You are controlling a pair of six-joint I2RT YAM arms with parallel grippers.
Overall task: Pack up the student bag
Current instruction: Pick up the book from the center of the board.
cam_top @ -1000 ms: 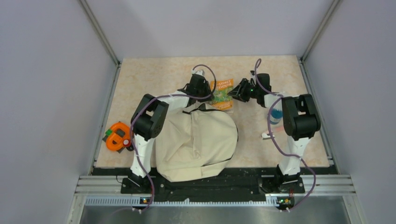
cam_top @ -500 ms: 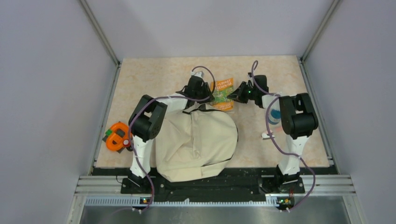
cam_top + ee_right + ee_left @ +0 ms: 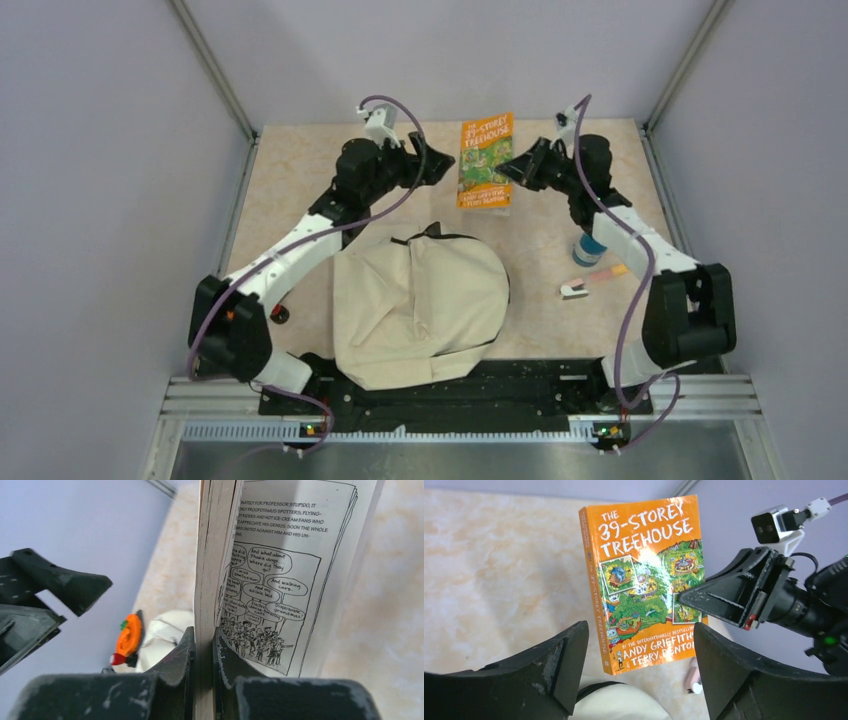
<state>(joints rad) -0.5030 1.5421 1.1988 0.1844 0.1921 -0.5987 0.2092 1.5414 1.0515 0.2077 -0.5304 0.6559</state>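
Currently the large cream-beige fabric student bag (image 3: pixel 420 310) lies flat on the worktop (image 3: pixel 300 170), below both grippers and nearer the bases; nothing seen packed. An orange paperback book (image 3: pixel 485 160) hangs aloft, clamped by its edge in the right gripper (image 3: pixel 202 640). Beside it the left gripper (image 3: pixel 432 165) stands with jaws apart, empty. Judged early: book and small blue bottle (image 3: pixel 588 250) both outside.

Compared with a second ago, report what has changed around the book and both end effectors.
The book has risen off the table and moved away from the student bag, toward the far wall. The right end effector closed on its edge and carries it; the left end effector opened and rose too. The bag, blue bottle and pen lie as before.
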